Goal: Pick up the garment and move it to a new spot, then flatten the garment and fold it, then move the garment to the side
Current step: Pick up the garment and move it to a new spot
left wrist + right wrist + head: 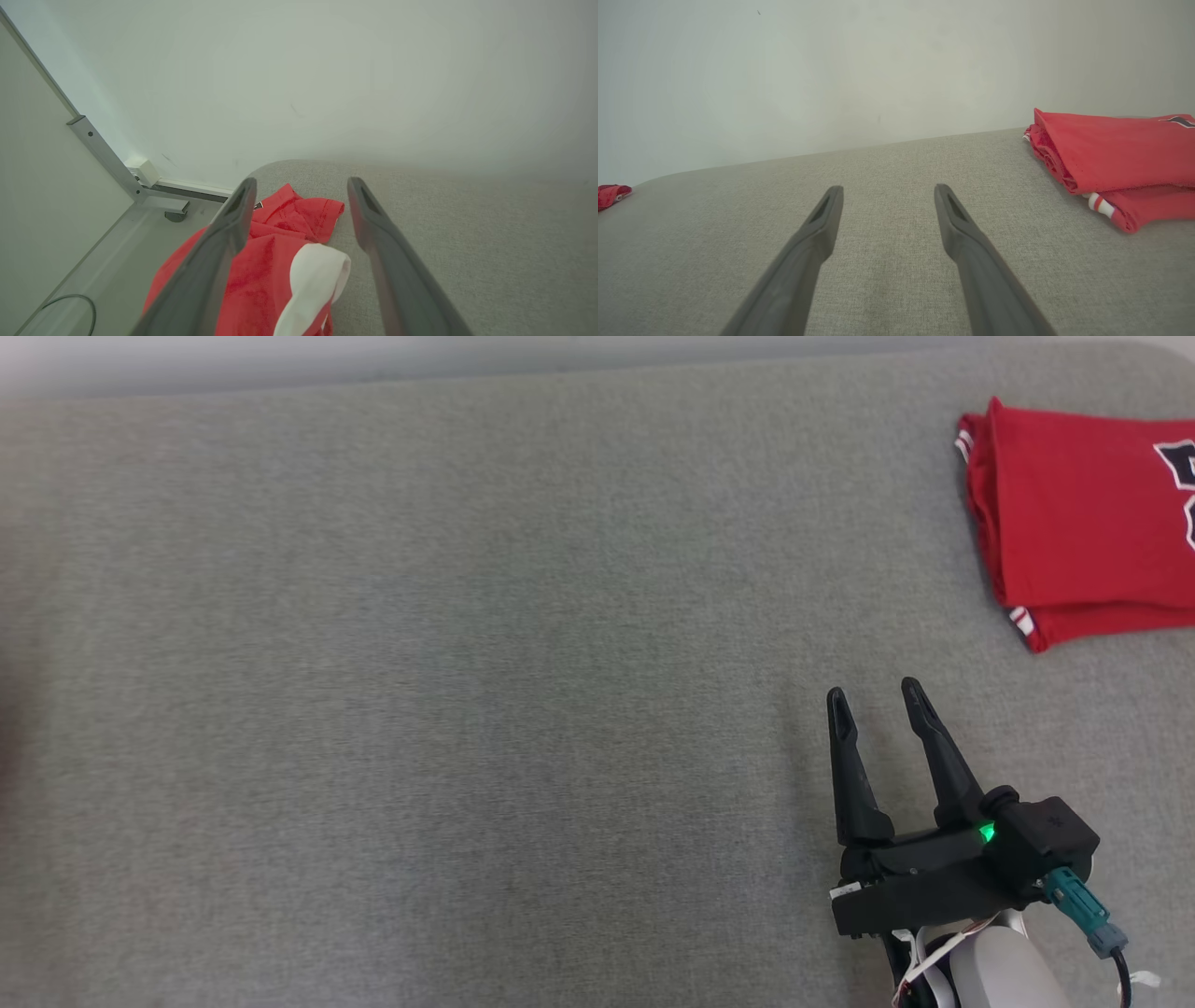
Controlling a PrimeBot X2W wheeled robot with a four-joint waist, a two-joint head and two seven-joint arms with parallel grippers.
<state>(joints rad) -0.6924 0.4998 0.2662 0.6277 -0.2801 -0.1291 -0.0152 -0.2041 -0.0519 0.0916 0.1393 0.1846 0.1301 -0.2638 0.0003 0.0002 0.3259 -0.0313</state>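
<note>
A red garment (1083, 523) lies folded flat at the far right of the grey table (467, 709), with white stripes at its hem and a dark print on top. It also sits to the right in the right wrist view (1111, 149). My right gripper (875, 691) hovers open over bare cloth, to the near left of the folded garment (888, 188), and holds nothing. In the left wrist view, a crumpled red and white garment (261, 275) lies at the table's rounded corner. My left gripper (302, 181) stands open just above it, its left finger crossing over the cloth.
A wall runs behind the table. Beyond the corner by the crumpled garment are the floor, a metal frame post (107, 158) and a dark cable (70, 303). A scrap of red cloth (612, 193) shows at the table's far left edge.
</note>
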